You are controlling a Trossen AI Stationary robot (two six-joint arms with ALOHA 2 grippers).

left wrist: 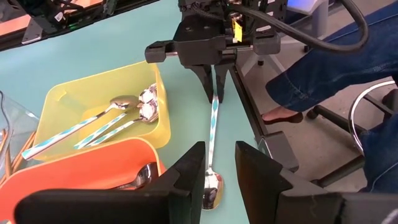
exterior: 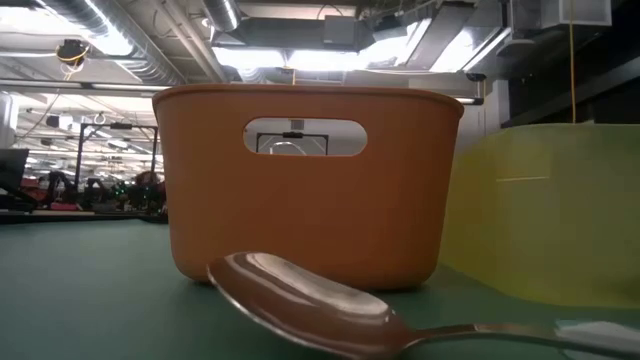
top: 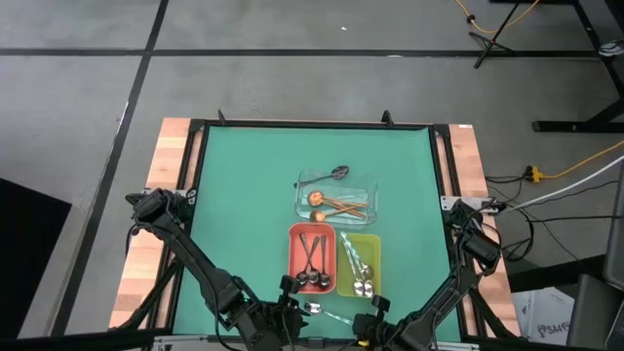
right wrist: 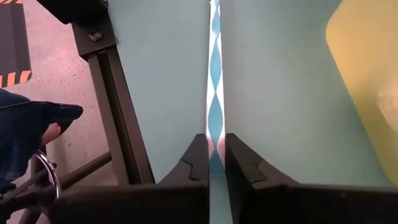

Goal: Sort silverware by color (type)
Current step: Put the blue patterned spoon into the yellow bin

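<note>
A silver spoon with a blue-and-white diamond-patterned handle (left wrist: 213, 134) lies flat on the green table (top: 244, 175) at its near edge, just in front of the red tray (top: 312, 259) and the yellow-green tray (top: 360, 264). Its bowl points left, its handle right. The right gripper (right wrist: 215, 163) is clenched on the tip of that handle; the right wrist view shows both fingers pressed against the patterned handle on either side. The left gripper (left wrist: 219, 171) hovers well above the spoon's bowl, fingers parted, holding nothing.

The red tray holds several dark black spoons (top: 312, 267), bowls toward the near end. The yellow-green tray, touching it on the right, holds silver spoons with the same blue-and-white handles (top: 357, 269). Just beyond these two stands the clear tray (top: 336, 196), containing copper-gold utensils (top: 338, 204). One dark spoon (top: 331, 174) rests across the clear tray's far rim.

In the low view, the spoon's bowl sits on the table close before the red tray's end wall.

Both arms reach in from the near corners of the table. Beyond the near table edge, a person's leg in blue jeans (left wrist: 323, 68) and a foot are visible beside a chair base.
</note>
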